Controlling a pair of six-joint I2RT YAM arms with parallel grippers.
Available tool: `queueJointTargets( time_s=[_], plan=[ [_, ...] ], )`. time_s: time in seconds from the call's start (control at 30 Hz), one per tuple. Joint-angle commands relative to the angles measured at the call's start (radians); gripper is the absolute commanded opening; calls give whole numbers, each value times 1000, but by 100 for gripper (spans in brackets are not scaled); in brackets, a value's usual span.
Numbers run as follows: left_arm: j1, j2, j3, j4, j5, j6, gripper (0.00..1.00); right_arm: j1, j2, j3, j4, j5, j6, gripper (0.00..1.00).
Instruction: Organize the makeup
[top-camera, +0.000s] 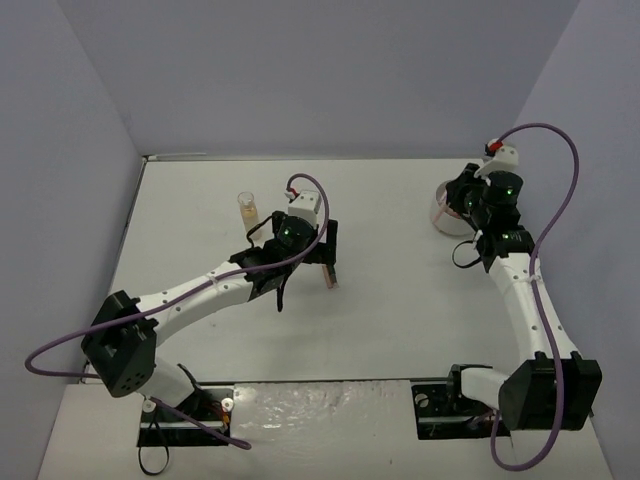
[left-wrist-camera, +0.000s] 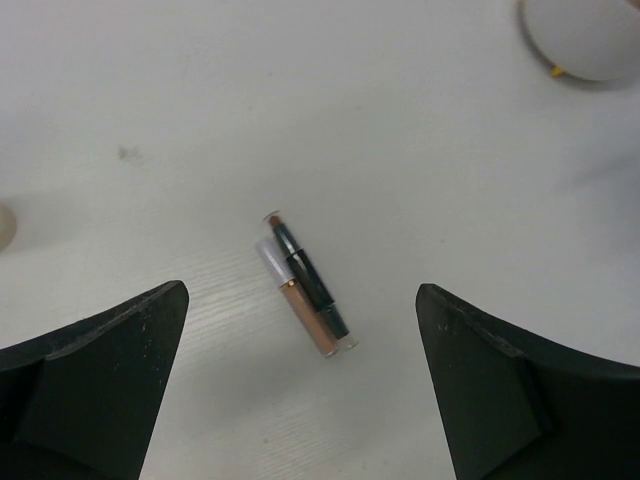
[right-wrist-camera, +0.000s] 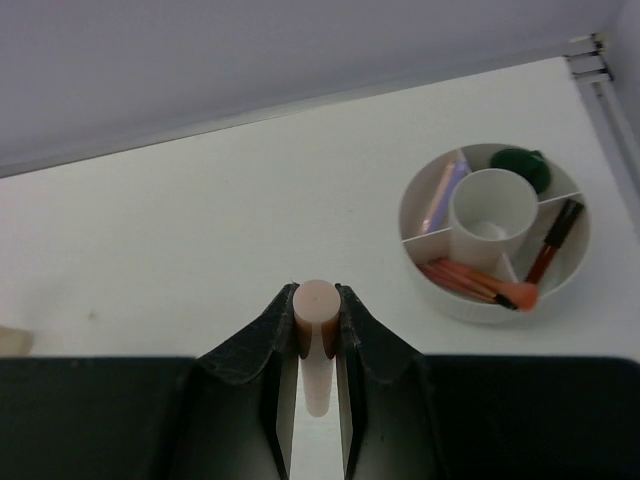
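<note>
White desk (top-camera: 400, 300) is carrying two robot arms bolted at its near edge. The left claw (left-wrist-camera: 302, 292) is hovering over the middle of the desk with its two black fingers (left-wrist-camera: 100, 380) spread wide apart, gripping nothing. Between those fingers, two thin makeup sticks are lying side by side on the desk, touching along their length: a black stick (left-wrist-camera: 312, 283) and a lilac-capped stick (left-wrist-camera: 303, 312) with a coppery body. A small bottle (top-camera: 246, 207) of beige liquid is standing upright on the desk, near the left arm's wrist, on its far left side.

The right claw (right-wrist-camera: 318, 300) is reaching toward the far right of the desk and is clenching a pale pink stick (right-wrist-camera: 317, 380), whose rounded end is poking out past the fingertips. Close to it, a white round divided bowl (right-wrist-camera: 492, 312) is sitting on the desk. In the bowl's outer ring, a lilac stick (right-wrist-camera: 445, 192) is leaning in the upper left compartment. A dark green disc (right-wrist-camera: 520, 165) is lying in the top compartment. A red stick (right-wrist-camera: 555, 238) with a black cap is lying in the right compartment. Orange-pink sticks (right-wrist-camera: 475, 282) are lying in the lower compartment.
</note>
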Motion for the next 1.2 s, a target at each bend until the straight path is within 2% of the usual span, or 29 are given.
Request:
queueJointTargets(
  time_s=[0.0, 0.2, 0.5, 0.8, 1.17],
  plan=[
    [54, -44, -2, -116, -83, -75, 97, -118, 64, 46, 209, 159, -43, 0],
    [151, -61, -73, -77, -7, -96, 97, -260, 195, 73, 340, 141, -24, 0],
    [167, -16, -60, -57, 31, -102, 97, -352, 347, 122, 434, 87, -22, 0],
    [168, -8, -56, -57, 38, -113, 97, -362, 482, 194, 432, 27, -23, 0],
    [167, 7, -47, -28, 51, -121, 97, -363, 553, 199, 441, -62, -56, 0]
  ],
)
